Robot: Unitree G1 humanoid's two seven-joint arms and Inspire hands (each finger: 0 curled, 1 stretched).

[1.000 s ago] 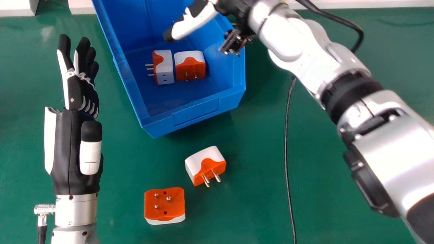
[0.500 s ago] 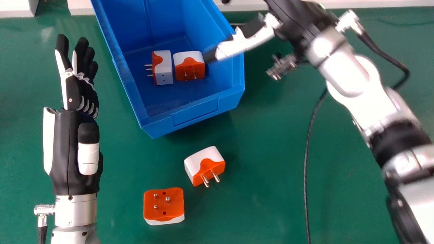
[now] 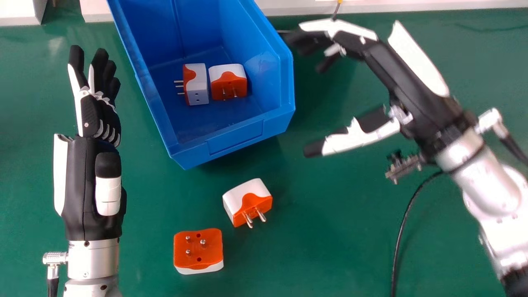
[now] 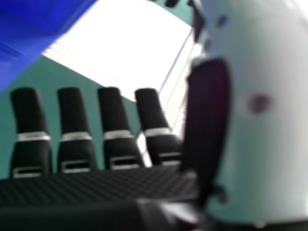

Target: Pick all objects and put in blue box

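My right hand is to the right of the blue box, over the table, its fingers extended and holding nothing. In the right hand view my right hand has relaxed fingers, with part of the blue box beyond them. Inside the box lie two white and orange adapters, one on its side beside the other. On the table in front of the box rests a third adapter, prongs toward me; nearer lies a fourth, prongs up. My left hand stays open left of the box.
A black cable hangs from the right wrist across the green table. White blocks and a pale ledge run along the table's far edge.
My right hand has moved from above the box rightward and toward me, out past the box's right wall. The adapters and my left hand have kept their places.
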